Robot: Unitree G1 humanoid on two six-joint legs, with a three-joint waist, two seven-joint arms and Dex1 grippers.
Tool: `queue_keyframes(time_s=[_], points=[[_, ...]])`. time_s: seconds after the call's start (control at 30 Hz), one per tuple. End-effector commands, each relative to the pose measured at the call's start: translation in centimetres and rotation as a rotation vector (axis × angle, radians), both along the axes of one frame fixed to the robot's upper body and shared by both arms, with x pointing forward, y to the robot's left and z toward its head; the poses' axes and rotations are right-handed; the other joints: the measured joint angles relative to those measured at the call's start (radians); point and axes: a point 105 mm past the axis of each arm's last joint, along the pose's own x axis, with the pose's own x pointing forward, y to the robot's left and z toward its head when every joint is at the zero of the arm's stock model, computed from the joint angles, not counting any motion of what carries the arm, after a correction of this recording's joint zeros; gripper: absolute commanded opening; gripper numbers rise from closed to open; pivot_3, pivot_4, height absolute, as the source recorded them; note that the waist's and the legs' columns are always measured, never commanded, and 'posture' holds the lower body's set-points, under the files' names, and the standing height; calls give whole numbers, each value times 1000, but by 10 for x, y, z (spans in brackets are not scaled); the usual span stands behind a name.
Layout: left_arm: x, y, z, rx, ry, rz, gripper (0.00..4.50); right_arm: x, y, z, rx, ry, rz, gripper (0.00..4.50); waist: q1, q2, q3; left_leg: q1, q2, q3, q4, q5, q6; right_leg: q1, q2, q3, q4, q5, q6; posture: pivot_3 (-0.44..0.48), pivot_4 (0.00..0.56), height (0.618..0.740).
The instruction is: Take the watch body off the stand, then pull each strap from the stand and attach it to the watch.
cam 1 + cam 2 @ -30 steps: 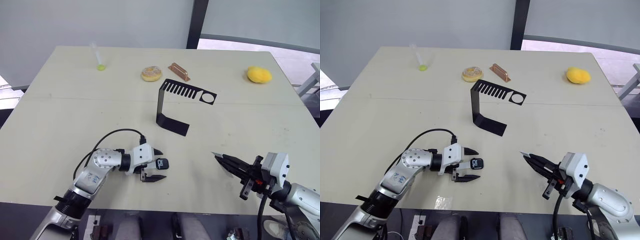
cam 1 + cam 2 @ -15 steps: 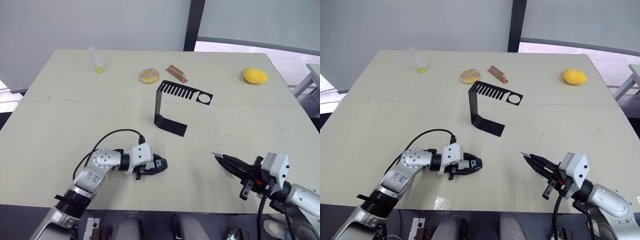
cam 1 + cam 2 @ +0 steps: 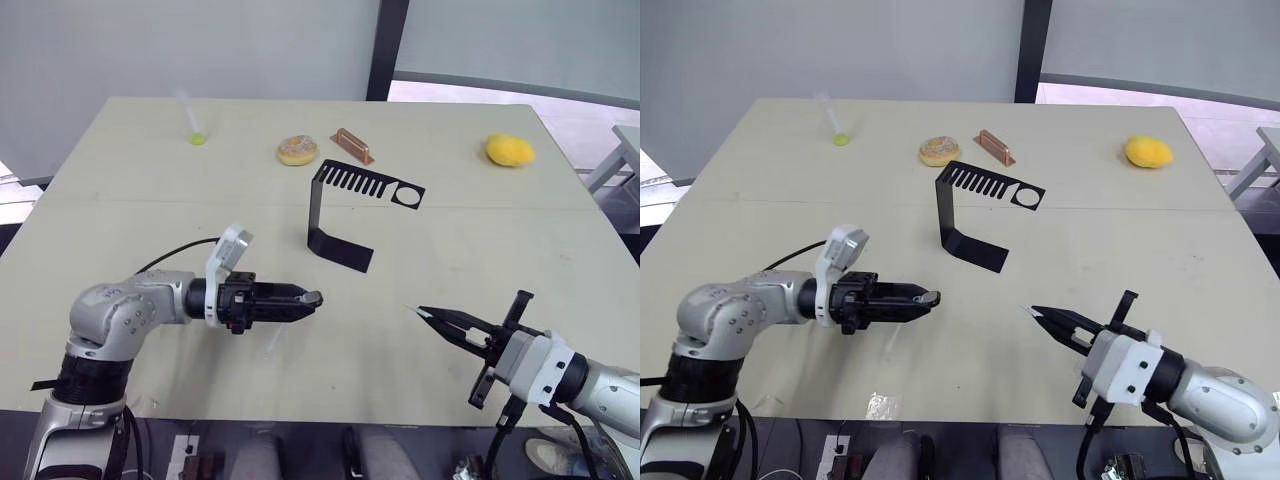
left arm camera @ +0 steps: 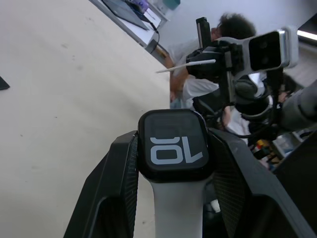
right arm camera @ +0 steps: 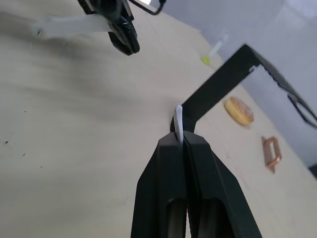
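One glossy rounded-square watch body (image 4: 173, 144) with white strap attached being pinched by left gripper (image 3: 300, 298), now lifted off table (image 3: 120, 210), second thin strap (image 5: 179, 122) being clamped by right gripper (image 3: 432, 317).

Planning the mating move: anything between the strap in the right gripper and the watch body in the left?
Nothing visible. Only bare table lies between the white strap pinched in the right gripper and the watch body held in the left gripper.

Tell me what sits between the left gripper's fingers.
The watch body sits clamped between the left gripper's two black fingers, screen showing white digits. One white strap already hangs from it, running down between the fingers. Its far end is hidden.
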Motion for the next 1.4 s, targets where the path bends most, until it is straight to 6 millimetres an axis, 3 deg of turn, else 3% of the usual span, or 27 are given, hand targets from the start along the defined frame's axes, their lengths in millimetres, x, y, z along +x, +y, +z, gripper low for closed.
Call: queue_keyframes(time_s=[0.03, 0.3, 1.4], points=[[9, -12, 9, -9, 68, 34, 1583, -4, 17, 8, -3, -103, 41, 0, 3, 0, 0, -1, 0, -1, 0, 0, 0, 0, 0, 0, 0, 0, 0, 0, 150, 740], [14, -36, 11, 40, 62, 61, 1583, 3, 30, 3, -1, -128, 68, 0, -4, -2, 1, 0, -2, -3, 0, 4, -7, 0, 3, 7, 1, 0, 1, 0, 150, 740], [5, -47, 7, 41, 22, 35, 1583, 23, 25, -6, -39, -133, 107, 0, -1, -2, 1, 1, -3, -3, -1, 4, -9, -1, 2, 9, 1, 0, 0, 0, 150, 740]])
